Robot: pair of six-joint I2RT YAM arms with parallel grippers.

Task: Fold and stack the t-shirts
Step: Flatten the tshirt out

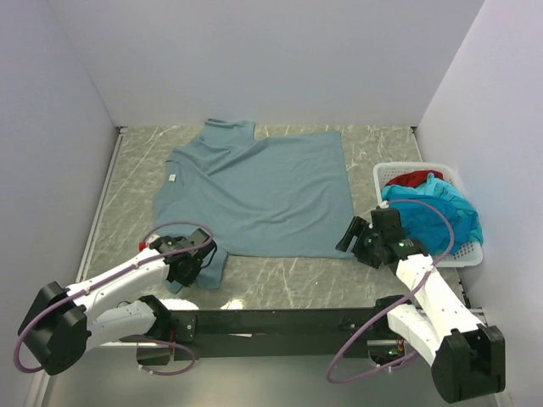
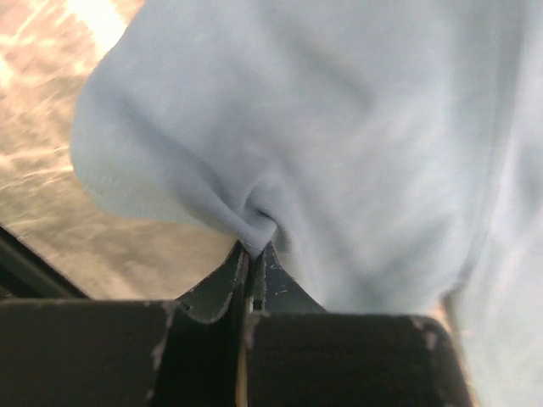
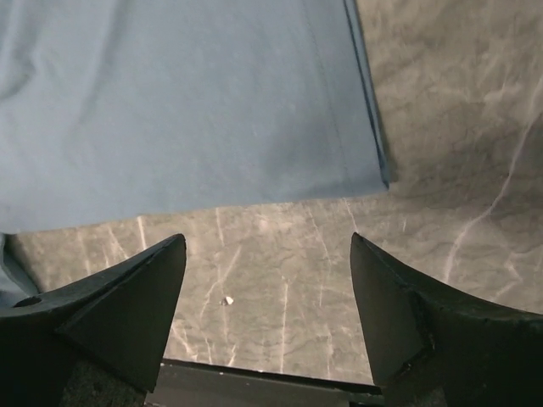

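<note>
Grey-blue t-shirt [image 1: 263,191]: large, spread mostly flat on the marbled table [image 1: 280,280], collar toward the left, small white tag by the left sleeve. Near-left corner gathered into a tight pucker.
Turquoise t-shirt [image 1: 441,212]: crumpled heap in the white lattice basket [image 1: 469,252], right side.
Red t-shirt [image 1: 413,178]: bunched, partly under the turquoise, at the basket's far end.

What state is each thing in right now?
Grey-blue t-shirt: spread on the table, near-left corner pinched.
Left gripper: shut on the grey-blue t-shirt.
Right gripper: open, over bare table by the shirt's near-right corner.
Turquoise t-shirt: crumpled in the basket.
Red t-shirt: crumpled in the basket, mostly hidden.
</note>
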